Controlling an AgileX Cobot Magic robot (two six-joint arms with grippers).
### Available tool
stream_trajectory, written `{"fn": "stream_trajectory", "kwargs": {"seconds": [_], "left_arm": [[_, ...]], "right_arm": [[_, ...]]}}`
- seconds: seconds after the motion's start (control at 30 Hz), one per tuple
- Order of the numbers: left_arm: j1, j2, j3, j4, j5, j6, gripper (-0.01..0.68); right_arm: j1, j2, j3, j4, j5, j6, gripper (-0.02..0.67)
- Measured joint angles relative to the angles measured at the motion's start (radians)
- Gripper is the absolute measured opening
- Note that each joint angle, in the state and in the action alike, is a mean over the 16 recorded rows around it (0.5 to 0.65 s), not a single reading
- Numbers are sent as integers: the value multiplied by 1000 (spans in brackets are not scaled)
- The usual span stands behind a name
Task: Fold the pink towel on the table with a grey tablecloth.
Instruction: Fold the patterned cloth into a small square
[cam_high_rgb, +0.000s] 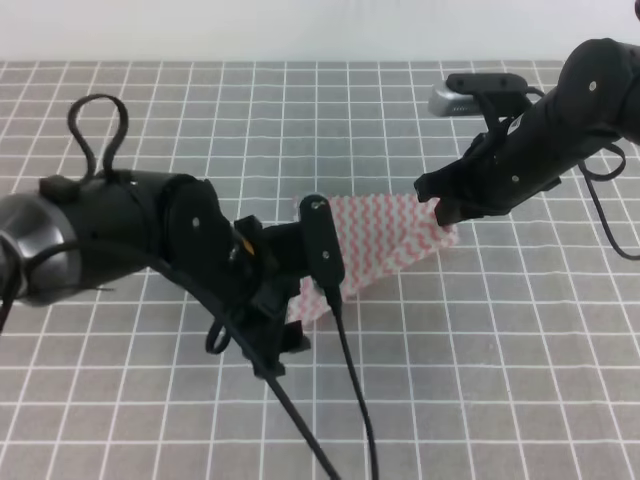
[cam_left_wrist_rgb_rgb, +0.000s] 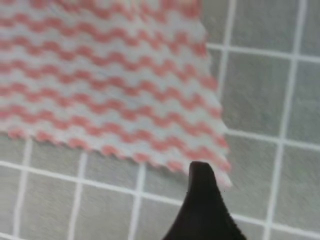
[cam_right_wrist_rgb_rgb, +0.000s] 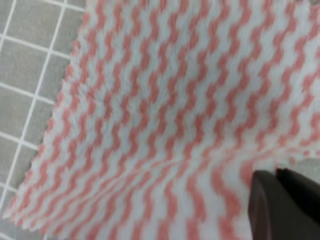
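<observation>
Grey cloth ruled with a white grid covers the table (cam_high_rgb: 520, 330) you are working over, and it lies flat wherever the arms leave it visible. Near its middle sits the pink towel (cam_high_rgb: 385, 245), stretched between your two arms. From overhead, its long axis runs from lower left, beside the left arm, up to the right, where one corner reaches the right arm.

You have no finished fold to count. The towel looks single-layered and mostly spread, with only a soft crease across it in the right wrist view. Judging by that, you are at the pick-up stage: corners have to be secured, one edge carried over to the opposite one, and the layers pressed flat.

Your right gripper (cam_high_rgb: 437, 207) meets the towel's upper-right corner and appears to pinch it. Both dark fingertips sit close together at the cloth in the wrist view, but I cannot tell for certain that it is clamped.

Your left gripper (cam_high_rgb: 300, 305) sits at the lower-left corner. Only one fingertip (cam_left_wrist_rgb_rgb: 202, 192) shows, just at the zigzag hem, so I cannot tell whether it is spread or closed.
</observation>
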Motion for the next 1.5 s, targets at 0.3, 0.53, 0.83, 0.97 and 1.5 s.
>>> {"fn": "stream_trajectory", "kwargs": {"seconds": [0.3, 0.53, 0.83, 0.97, 1.5], "left_arm": [[-20, 50, 0, 37, -102, -24, 458], [-20, 90, 0, 44, -163, -29, 458], [-20, 118, 0, 43, -258, -41, 331], [-20, 121, 0, 43, -307, -54, 216], [-18, 143, -48, 43, -423, -192, -2]], "right_arm": [[0, 1, 0, 2, -33, -13, -16], [0, 5, 0, 1, -52, -17, -15], [-1, 7, -1, -20, -67, -17, -16], [-1, 7, -1, -41, -64, -17, -16], [-1, 5, 0, -113, -18, -15, -15]]}}
